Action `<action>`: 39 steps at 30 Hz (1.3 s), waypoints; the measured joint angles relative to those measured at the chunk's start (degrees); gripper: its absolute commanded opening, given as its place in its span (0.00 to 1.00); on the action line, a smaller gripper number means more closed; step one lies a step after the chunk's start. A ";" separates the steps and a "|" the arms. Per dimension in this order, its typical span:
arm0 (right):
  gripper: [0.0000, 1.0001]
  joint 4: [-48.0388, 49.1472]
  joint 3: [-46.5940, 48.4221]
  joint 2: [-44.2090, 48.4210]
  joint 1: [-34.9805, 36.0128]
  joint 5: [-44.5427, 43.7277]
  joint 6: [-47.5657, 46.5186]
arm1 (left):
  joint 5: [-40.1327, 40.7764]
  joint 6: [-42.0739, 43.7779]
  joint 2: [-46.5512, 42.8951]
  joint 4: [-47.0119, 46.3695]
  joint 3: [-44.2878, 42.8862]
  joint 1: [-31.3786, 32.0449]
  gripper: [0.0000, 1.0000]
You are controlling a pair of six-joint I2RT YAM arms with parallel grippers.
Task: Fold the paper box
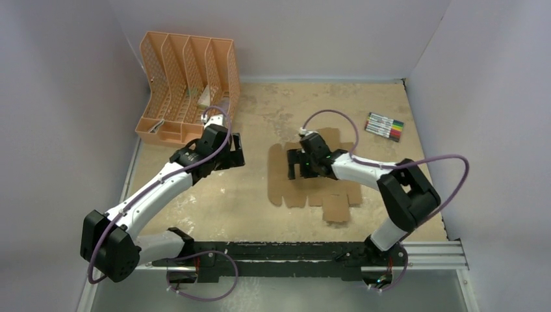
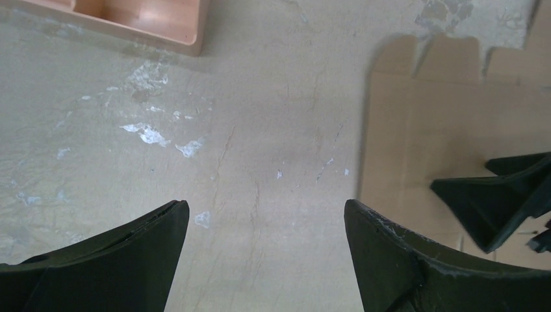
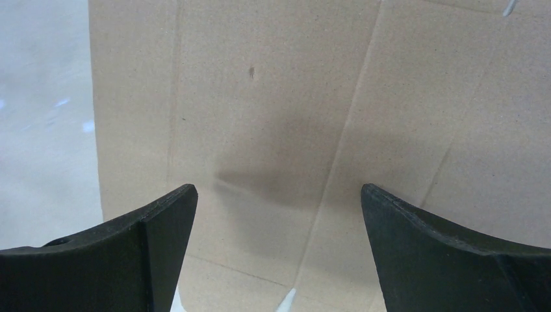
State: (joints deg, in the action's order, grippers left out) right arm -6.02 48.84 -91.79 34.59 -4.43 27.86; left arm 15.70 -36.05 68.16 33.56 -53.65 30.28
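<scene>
**Paper box**: plain brown cardboard, matt and faintly fibrous, with pressed crease lines and one small dark speck.

**Surface**: beige, matt, hairline-cracked, with white chipped flecks and worn, mottled patches.

**Organizer**: peach-orange plastic, smooth, with walls pierced by slots. Its base lip shows a slight sheen in the left wrist view.

**Left pincer** and **right pincer**: black, matt, plastic-looking. One finger of the left pincer carries pale scuffs along its edge.

**Arm shells**: smooth white and black casing.

**Cables**: purple sheath.

**Rail**: silvery metal.
</scene>
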 measured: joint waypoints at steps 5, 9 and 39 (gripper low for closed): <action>0.99 -0.31 5.73 -4.39 7.82 3.91 -0.39 | -2.51 -1.01 0.85 -0.28 0.90 0.39 0.89; 0.99 -5.05 5.77 0.74 9.86 3.58 0.07 | -4.48 -1.20 3.67 -1.90 0.63 1.79 0.88; 0.99 -0.79 -3.34 2.99 -2.05 -6.54 2.69 | -8.11 -11.04 19.63 -20.79 8.52 18.86 0.80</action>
State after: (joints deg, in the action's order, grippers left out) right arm -6.81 45.50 -88.79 32.53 -10.96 30.55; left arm 7.60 -47.09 87.79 12.78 -45.12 49.15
